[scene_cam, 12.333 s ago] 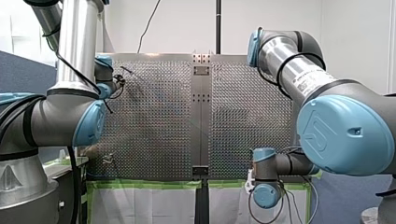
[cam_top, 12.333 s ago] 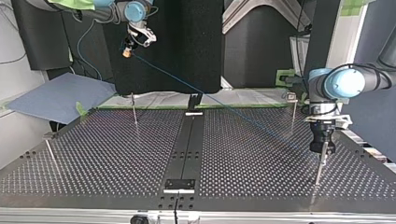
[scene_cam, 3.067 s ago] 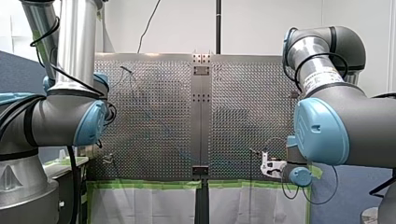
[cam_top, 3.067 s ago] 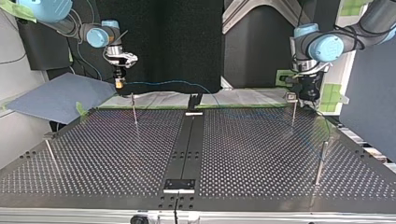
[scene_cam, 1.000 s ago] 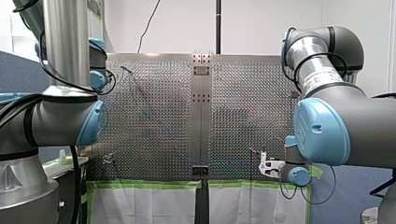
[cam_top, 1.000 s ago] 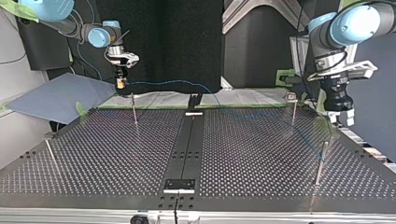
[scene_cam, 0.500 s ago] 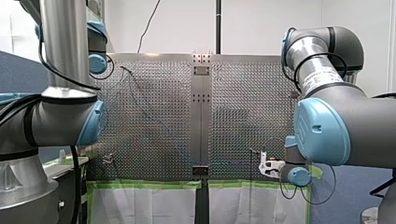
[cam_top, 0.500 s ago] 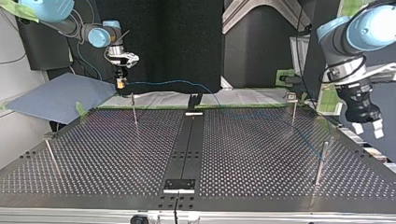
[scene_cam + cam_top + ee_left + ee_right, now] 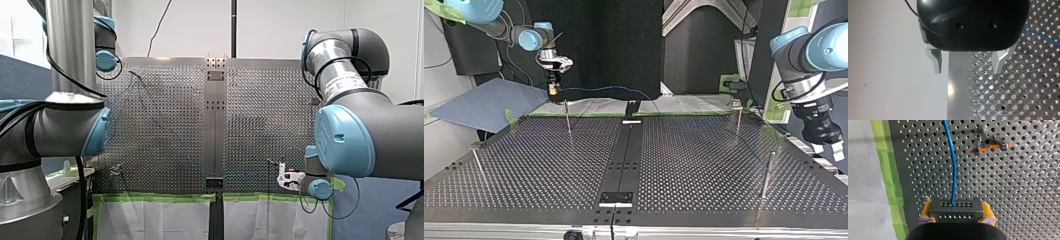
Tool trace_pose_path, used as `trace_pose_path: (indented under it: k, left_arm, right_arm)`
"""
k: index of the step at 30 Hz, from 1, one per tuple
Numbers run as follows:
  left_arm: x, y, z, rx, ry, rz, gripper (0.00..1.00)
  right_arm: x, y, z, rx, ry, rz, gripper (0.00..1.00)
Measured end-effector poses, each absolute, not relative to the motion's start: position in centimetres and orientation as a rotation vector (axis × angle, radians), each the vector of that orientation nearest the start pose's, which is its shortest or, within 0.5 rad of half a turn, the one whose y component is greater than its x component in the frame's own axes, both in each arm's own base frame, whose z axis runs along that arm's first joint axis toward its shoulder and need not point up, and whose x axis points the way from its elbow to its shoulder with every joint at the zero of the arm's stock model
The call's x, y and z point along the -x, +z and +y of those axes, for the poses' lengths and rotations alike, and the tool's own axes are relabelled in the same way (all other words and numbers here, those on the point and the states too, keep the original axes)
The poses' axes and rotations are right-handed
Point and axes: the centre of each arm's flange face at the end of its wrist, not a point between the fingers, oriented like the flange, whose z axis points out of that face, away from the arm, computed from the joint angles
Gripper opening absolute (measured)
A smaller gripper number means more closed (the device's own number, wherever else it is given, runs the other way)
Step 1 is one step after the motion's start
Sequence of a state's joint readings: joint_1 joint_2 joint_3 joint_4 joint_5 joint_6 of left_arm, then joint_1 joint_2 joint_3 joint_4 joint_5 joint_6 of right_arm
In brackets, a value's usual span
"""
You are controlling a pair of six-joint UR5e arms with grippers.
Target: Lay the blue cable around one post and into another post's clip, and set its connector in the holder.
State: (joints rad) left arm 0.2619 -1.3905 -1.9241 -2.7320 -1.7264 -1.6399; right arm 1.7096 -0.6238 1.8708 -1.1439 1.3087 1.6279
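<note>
Blue cable (image 9: 954, 170) runs from its black connector (image 9: 955, 207), clamped in my right end effector's (image 9: 956, 213) yellow pads (image 9: 926, 210) over the table's (image 9: 1023, 195) taped edge, across to probably the post (image 9: 768, 167) at the top view's right, while my left end effector's (image 9: 967, 66) 2 fingers (image 9: 936, 62) stand apart, empty.

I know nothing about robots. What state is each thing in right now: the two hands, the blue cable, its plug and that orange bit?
left hand: open, holding nothing.
right hand: shut on the connector.
connector: gripped between yellow pads, not in the holder.
blue cable: loose, curving away from the connector.
orange holder: empty.
</note>
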Motion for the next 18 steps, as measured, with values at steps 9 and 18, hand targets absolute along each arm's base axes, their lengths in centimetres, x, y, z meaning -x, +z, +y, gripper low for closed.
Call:
trace_pose_path:
  k: [9,18]
  left_arm:
    - [-45.5,46.3,-0.7,0.281,0.318,1.333,1.00]
    - [-46.3,48.2,-1.9,0.211,0.353,1.369,1.00]
  right_arm:
    - [-23.5,-7.1,-52.7,-1.559,1.496,-1.132,0.00]
    - [-23.5,-7.1,-52.7,-1.559,1.497,-1.132,0.00]
